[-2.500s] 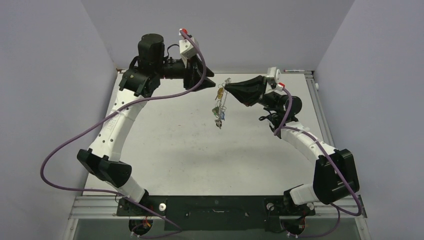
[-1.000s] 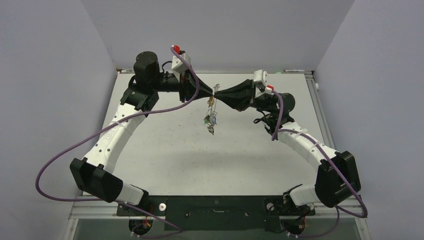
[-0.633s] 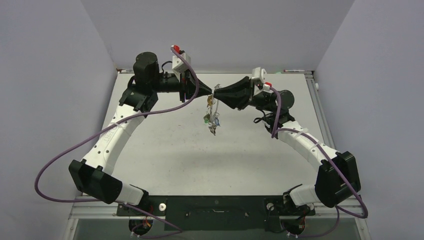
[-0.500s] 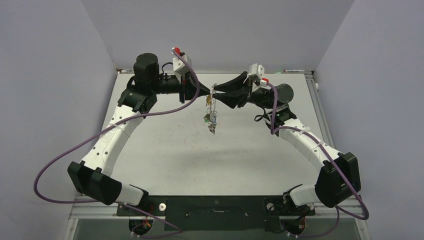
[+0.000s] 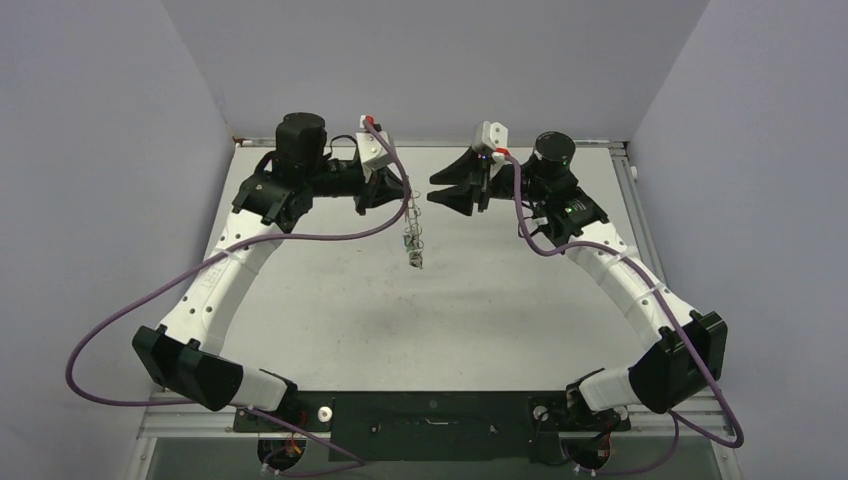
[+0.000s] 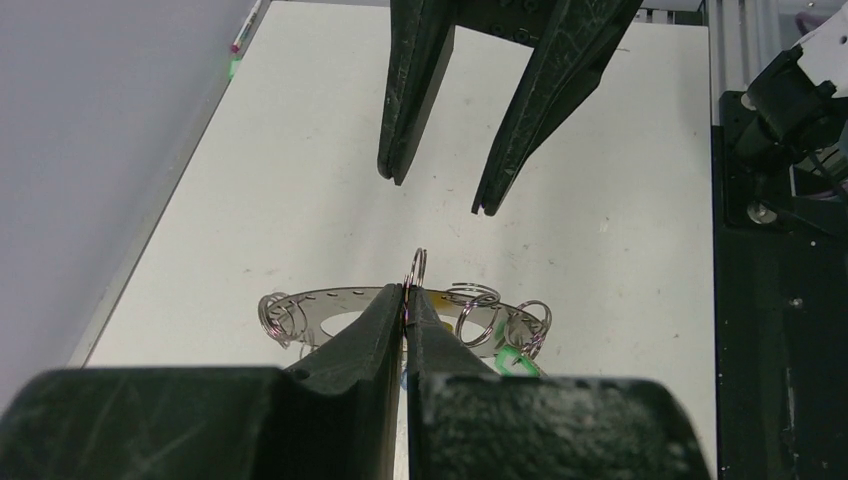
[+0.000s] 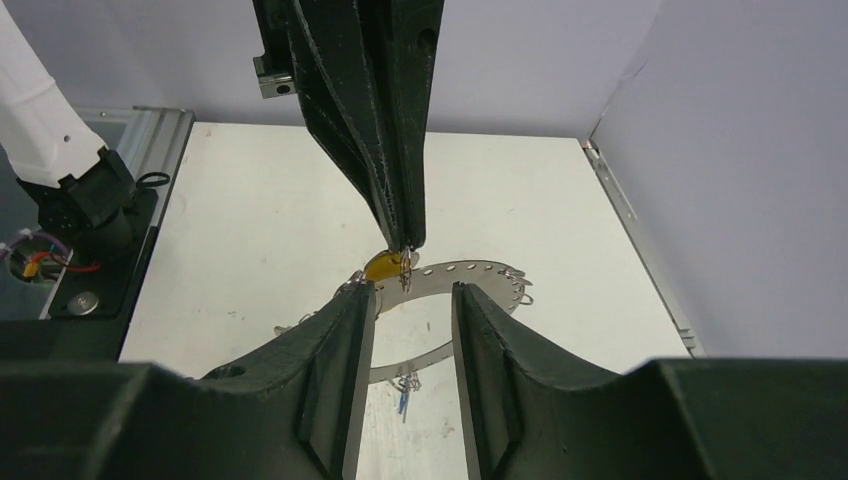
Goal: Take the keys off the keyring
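**Pinched left fingers (image 6: 372,335) hold the ring; right fingers (image 7: 335,345) stand open**

The left fingers are pressed together with no gap at the tips. They are clamped on a small wire ring (image 6: 416,270) that sticks out just past them. That ring is threaded at the rim of the keyring (image 6: 335,303), a flat grey band with a row of little holes. The keyring hangs under the tips, clear of the table (image 5: 330,300).

More wire loops sit along the rim, and the keys (image 6: 512,360) dangle from them. One key with a green head shows in the left wrist view. A yellow head (image 7: 382,266) lies right beside the pinched tips in the right wrist view.

From above, the bundle hangs over the far half of the table, about midway between its left and right edges.

The right fingers are well apart and hold nothing. They face the left tips, near the wire ring but not touching it.
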`<state>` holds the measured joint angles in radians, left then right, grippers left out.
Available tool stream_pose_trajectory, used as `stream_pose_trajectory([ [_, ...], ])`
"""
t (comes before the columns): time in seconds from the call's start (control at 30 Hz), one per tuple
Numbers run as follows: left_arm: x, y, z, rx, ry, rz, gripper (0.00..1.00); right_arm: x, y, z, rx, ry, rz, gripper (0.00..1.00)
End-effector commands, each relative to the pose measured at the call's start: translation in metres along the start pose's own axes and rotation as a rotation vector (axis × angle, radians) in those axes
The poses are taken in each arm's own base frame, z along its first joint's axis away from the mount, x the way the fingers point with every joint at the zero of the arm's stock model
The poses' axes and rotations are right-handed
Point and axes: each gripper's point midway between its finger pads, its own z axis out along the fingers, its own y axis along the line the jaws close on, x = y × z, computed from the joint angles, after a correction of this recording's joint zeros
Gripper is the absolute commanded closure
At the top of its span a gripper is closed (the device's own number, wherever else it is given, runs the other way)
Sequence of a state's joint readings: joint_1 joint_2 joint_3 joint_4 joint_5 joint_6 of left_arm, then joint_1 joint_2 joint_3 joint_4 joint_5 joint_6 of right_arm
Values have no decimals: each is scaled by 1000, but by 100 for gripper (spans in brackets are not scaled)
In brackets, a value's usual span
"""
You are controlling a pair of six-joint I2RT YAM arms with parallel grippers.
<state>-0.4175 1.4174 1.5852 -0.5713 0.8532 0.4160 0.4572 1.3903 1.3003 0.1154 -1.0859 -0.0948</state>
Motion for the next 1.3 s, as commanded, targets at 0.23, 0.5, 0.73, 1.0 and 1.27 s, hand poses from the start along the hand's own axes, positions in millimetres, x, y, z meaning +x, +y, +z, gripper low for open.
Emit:
stream_pose_trajectory([
  [0.23, -25, -9, -5, -11, -12, 146, 100, 9, 9, 8, -101, 90, 25, 65],
  [0.5, -24, -12, 0, -2, -3, 162, 100, 16, 8, 13, -120, 132, 22, 67],
  [0.73, -24, -16, 6, 12, 0, 159, 100, 19, 7, 19, -124, 132, 7, 73],
  [1.0, -24, -15, 10, 15, 2, 141, 100, 20, 11, 25, -168, 123, 7, 93],
  [1.27, -17, -10, 5, -18, 22, 121, 100, 7, 0, 19, -87, 55, -42, 95],
])
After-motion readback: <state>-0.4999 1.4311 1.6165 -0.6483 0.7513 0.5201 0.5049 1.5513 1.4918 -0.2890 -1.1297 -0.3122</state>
